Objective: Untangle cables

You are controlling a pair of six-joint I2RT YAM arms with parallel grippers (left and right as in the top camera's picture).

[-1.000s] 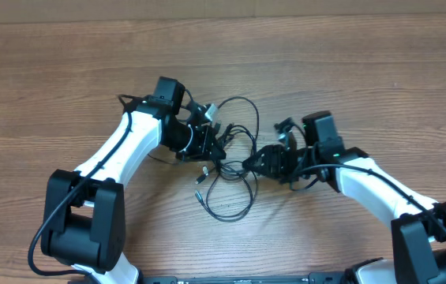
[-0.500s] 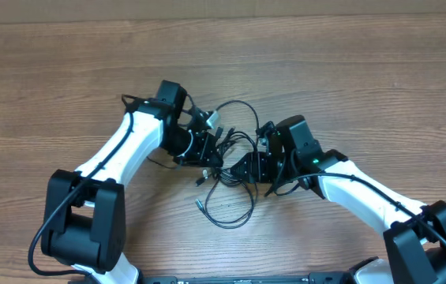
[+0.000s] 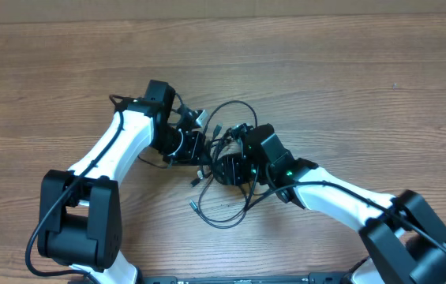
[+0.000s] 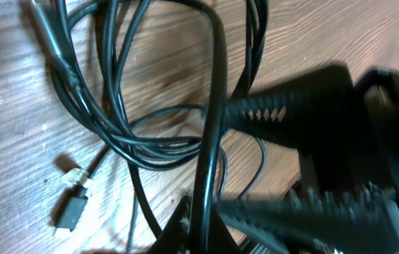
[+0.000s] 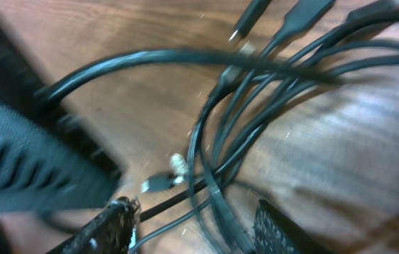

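Note:
The cables (image 3: 224,207) are thin black cords tangled on the wooden table between my two grippers, with one loop toward the back (image 3: 238,104) and one toward the front. My left gripper (image 3: 199,150) is at the left side of the tangle. In the left wrist view it (image 4: 203,224) is shut on one black cable (image 4: 210,141) that runs up from its jaws. My right gripper (image 3: 226,168) is pressed in close from the right. In the right wrist view it (image 5: 195,227) is open, with several cable strands (image 5: 217,152) lying between its fingers (image 5: 278,229).
A loose black plug (image 4: 68,210) lies on the wood beside the left gripper. Several plug ends (image 5: 298,14) and a small silvery tip (image 5: 160,182) show in the right wrist view. The right gripper's serrated fingers (image 4: 277,109) crowd the left wrist view. Bare wooden table (image 3: 365,95) surrounds the tangle.
My right gripper has moved left and inward into the tangle, close to the left gripper. The left gripper has shifted slightly left, still holding its cable.

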